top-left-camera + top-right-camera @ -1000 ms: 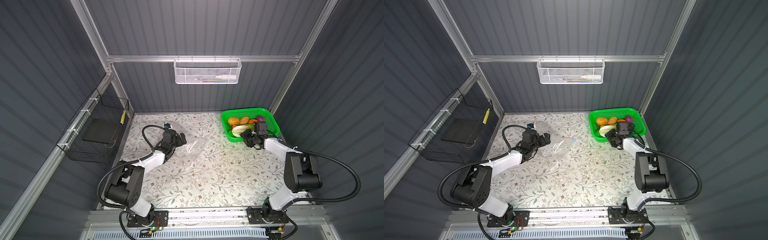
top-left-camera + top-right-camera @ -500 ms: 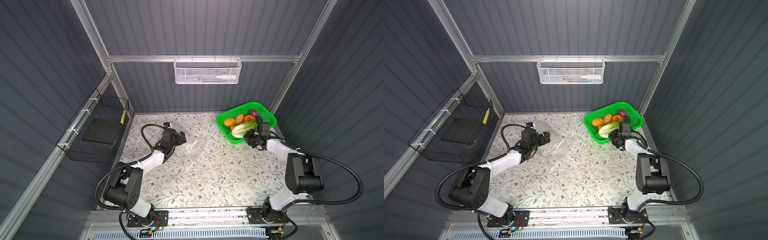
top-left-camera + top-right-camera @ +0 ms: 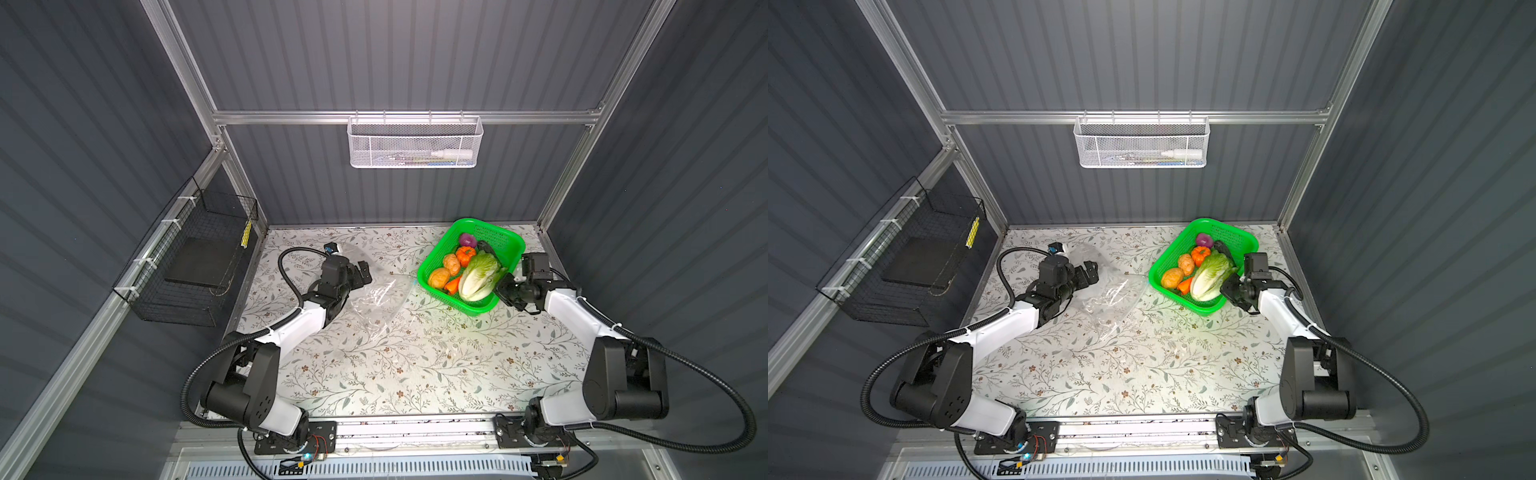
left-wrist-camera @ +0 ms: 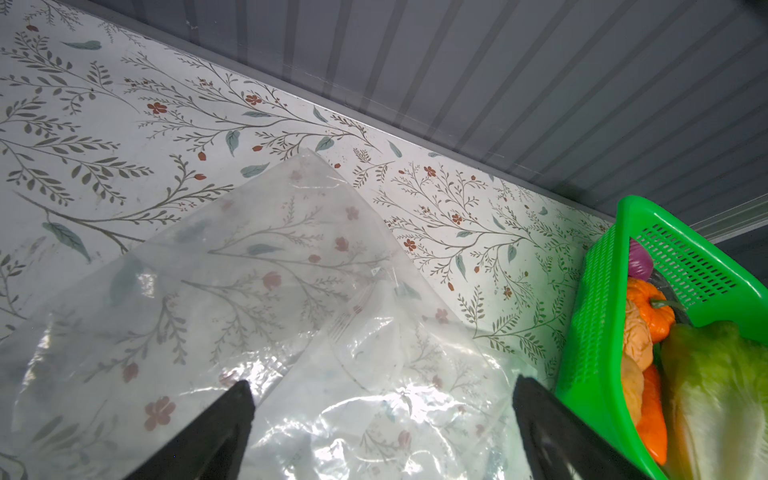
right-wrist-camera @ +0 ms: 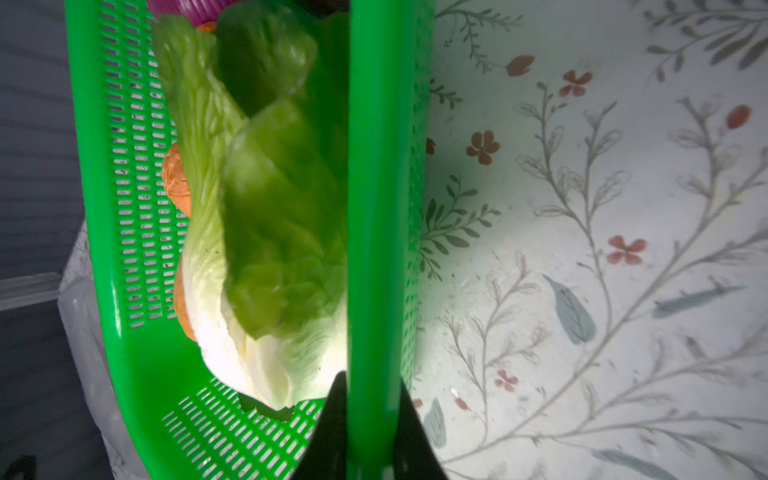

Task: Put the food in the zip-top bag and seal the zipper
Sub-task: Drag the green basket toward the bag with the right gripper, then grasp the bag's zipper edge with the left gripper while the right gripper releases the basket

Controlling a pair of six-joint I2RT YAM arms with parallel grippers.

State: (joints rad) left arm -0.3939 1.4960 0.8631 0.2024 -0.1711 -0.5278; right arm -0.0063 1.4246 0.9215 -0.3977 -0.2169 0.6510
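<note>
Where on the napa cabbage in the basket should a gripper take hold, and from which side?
Probably across its middle, jaws spanning its width, from above: the napa cabbage lies lengthwise atop the other vegetables, and the walls of the green basket block a sideways approach.

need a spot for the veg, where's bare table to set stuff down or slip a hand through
Free: the front half of the table, between the left arm and right arm; the strip along the back wall behind the bag. Crowded: the tight spot between bag and green basket, which the right gripper holds.
</note>
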